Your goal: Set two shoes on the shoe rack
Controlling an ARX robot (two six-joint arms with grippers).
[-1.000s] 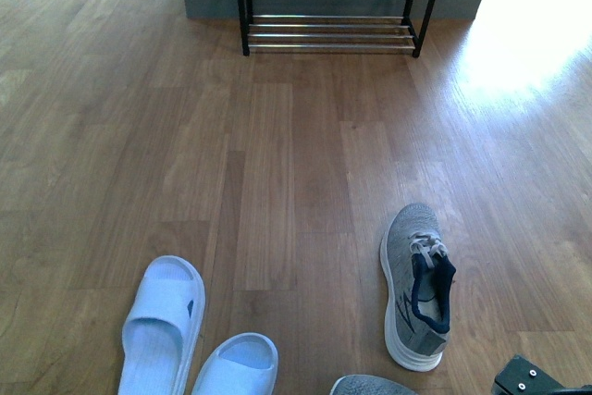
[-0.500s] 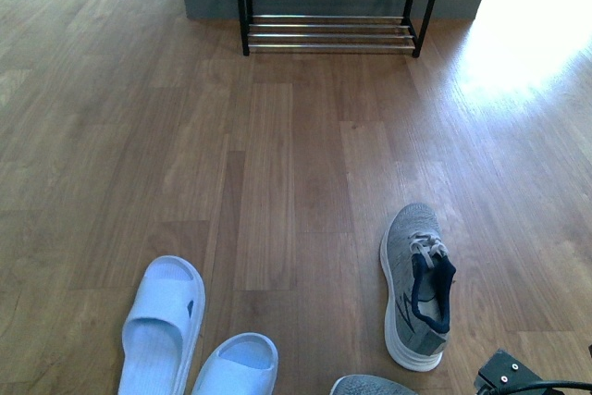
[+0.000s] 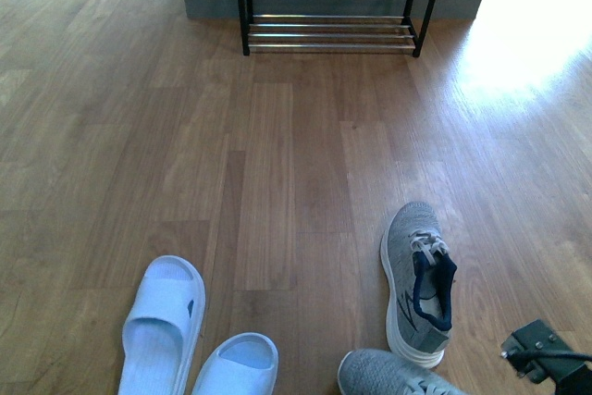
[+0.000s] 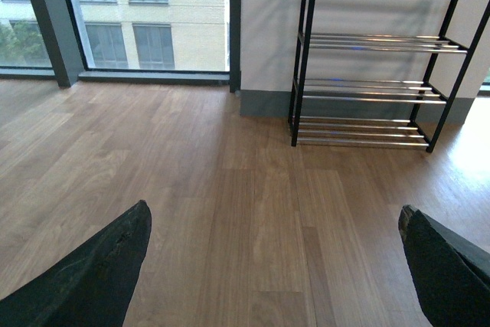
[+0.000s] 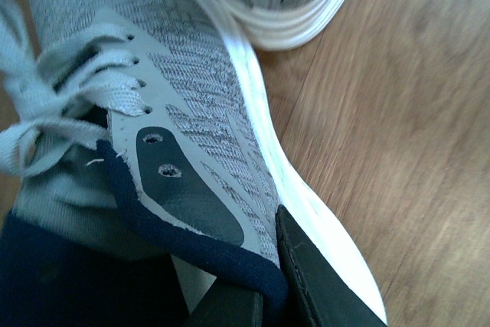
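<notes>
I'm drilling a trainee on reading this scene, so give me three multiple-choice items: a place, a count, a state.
1. Where is the shoe rack? A beside the robot B against the far wall C on a table
2. How many slippers lie on the floor? A one B two C four
3. The left claw is: A open B shut, empty C shut on cloth
Key: B, it stands at the wall beyond the sneakers; B, a pale pair, front left; A, its fingers stand wide apart.
</notes>
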